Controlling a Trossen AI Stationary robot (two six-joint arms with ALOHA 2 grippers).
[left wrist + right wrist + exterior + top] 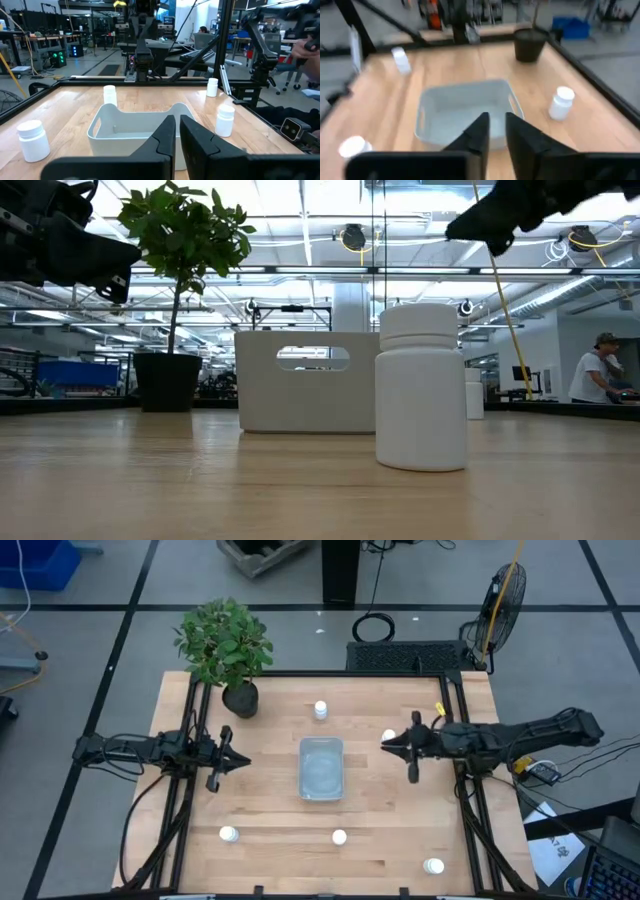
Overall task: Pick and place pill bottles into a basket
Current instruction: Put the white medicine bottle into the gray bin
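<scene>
The pale blue-grey basket (320,768) stands on its base at the table's middle, with nothing in it. Several white pill bottles stand upright around it: one far of it (320,709), one to its far right (388,736), and three near the front edge (229,834), (339,836), (433,865). My left gripper (240,762) hovers left of the basket, shut and empty, pointing at it (125,125). My right gripper (385,745) hovers right of the basket beside the far-right bottle, its fingers a little apart and empty; the basket (465,107) lies ahead of it.
A green plant in a black pot (240,698) stands at the far left of the table. Black frame rails run along the left and right sides (180,800), (470,810). In the low view one bottle (421,385) stands close, in front of the basket (307,380).
</scene>
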